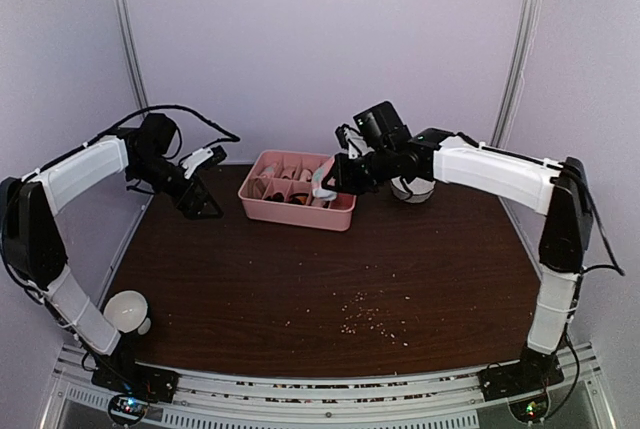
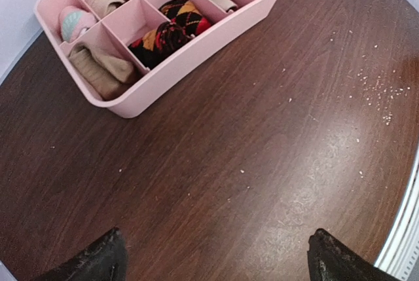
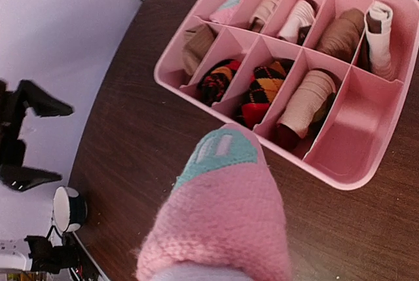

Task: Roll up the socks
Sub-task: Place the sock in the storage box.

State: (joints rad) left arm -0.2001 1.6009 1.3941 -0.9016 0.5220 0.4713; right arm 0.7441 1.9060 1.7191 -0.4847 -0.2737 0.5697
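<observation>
My right gripper (image 1: pixel 333 177) is shut on the pink sock (image 3: pixel 226 219), whose teal and white patch points away from the wrist camera. The sock fills the lower middle of the right wrist view and hides the fingers. In the top view the pink sock (image 1: pixel 322 187) hangs over the right part of the pink tray. A cream rolled sock with a brown end (image 3: pixel 380 29) lies in a far corner compartment. My left gripper (image 2: pixel 219 268) is open and empty above bare table, left of the tray (image 1: pixel 195 199).
The pink divided tray (image 1: pixel 295 212) at the back middle holds several rolled socks, also seen in the left wrist view (image 2: pixel 196 58) and the right wrist view (image 3: pixel 340 176). A white cup (image 1: pixel 127 311) sits near left. Crumbs (image 1: pixel 365 314) dot the table.
</observation>
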